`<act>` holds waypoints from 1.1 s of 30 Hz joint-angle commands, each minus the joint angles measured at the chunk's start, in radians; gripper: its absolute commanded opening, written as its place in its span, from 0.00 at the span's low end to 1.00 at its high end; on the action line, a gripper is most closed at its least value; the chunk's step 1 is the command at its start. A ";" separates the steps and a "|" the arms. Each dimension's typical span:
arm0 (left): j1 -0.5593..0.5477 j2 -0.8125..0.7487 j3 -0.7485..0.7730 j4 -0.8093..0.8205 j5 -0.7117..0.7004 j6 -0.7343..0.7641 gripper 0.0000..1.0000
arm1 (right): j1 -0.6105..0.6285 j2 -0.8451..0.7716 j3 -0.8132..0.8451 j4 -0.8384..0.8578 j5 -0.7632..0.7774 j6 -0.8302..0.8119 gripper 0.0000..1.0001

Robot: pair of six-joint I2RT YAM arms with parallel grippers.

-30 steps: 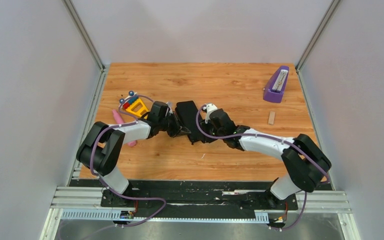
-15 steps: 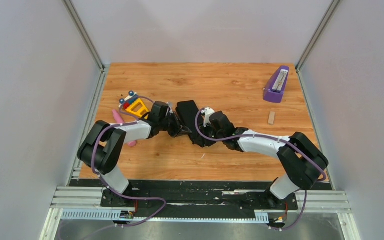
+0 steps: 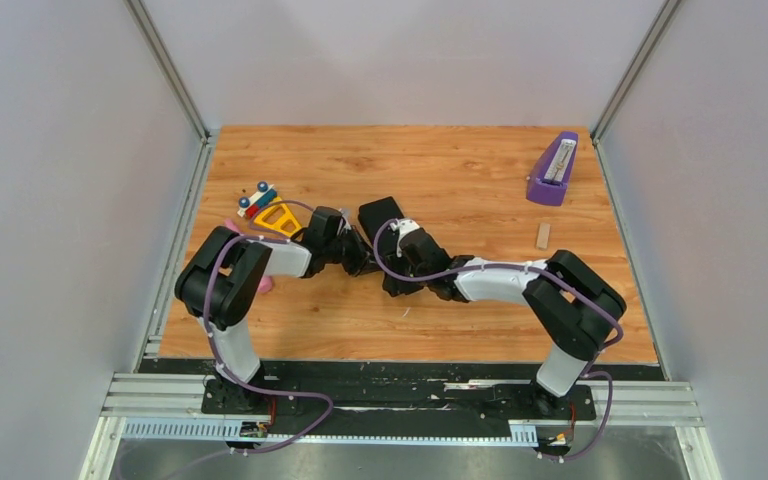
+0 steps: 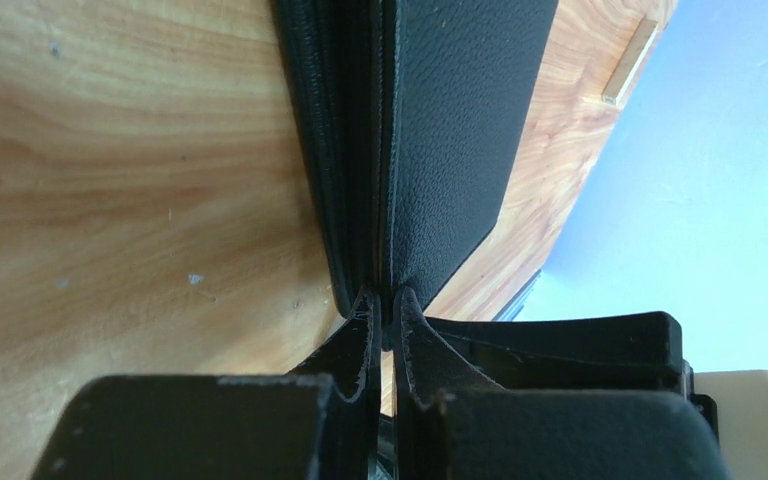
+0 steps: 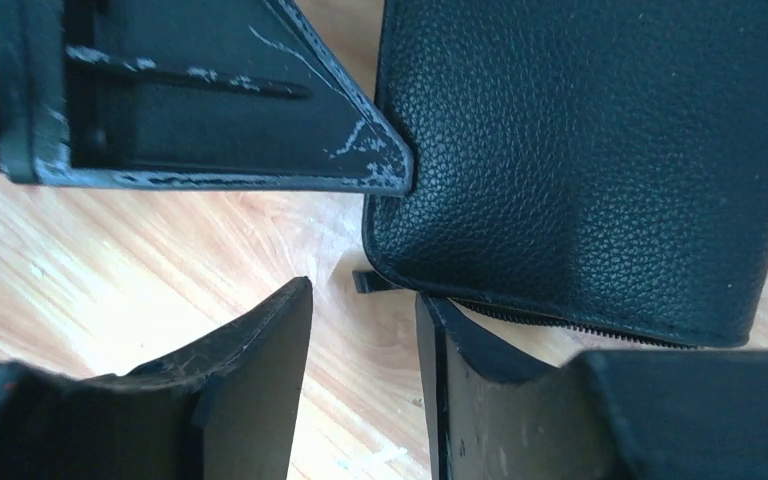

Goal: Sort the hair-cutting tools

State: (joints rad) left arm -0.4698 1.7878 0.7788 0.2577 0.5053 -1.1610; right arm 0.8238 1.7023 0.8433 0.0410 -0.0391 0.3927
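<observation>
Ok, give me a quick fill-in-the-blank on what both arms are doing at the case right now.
1. The left gripper has its jaws pinched on the edge of the black zip ____.
2. Beside the case, the right gripper has its jaws ____.
3. The purple object sits at the table's far ____ corner.
Missing words: case; open; right.

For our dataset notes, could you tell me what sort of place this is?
Probably a lab robot cell: two arms bolted to metal rails at a wooden table, boxed in by plain grey panels.
</observation>
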 commanded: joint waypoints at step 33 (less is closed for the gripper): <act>0.001 0.078 -0.012 0.073 -0.008 -0.034 0.00 | 0.011 0.099 0.099 -0.345 0.453 0.127 0.00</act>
State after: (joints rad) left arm -0.4686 1.8793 0.7940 0.4355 0.4911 -1.2324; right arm 0.8703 1.8103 1.0164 -0.1825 0.3573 0.5446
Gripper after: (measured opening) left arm 0.046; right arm 0.022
